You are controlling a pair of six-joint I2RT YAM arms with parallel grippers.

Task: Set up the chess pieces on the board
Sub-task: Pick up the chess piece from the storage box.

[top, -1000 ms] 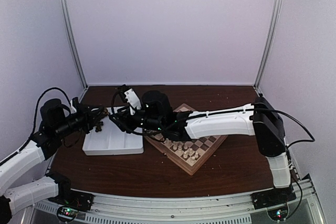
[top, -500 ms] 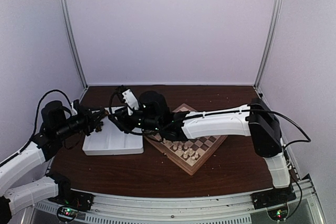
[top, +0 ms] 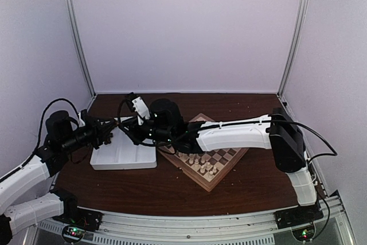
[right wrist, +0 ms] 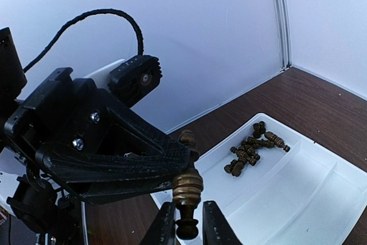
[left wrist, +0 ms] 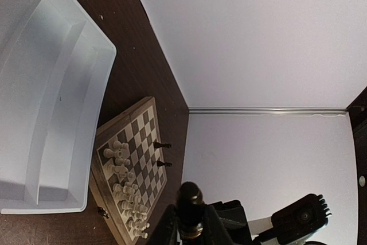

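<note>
Right gripper [right wrist: 184, 225] meets left gripper [left wrist: 189, 230]. Both jaw pairs look clamped on 1 dark chess piece [right wrist: 187, 190], its long axis spanning them.

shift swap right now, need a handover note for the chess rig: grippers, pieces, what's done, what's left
The left gripper and right gripper are both shut on one dark piece above the tray, apparently mid hand-off.
Done: two dark pieces stand on the board, alongside the white pieces.
Left: place the held piece, then the pile lying in the tray's corner compartment.
</note>
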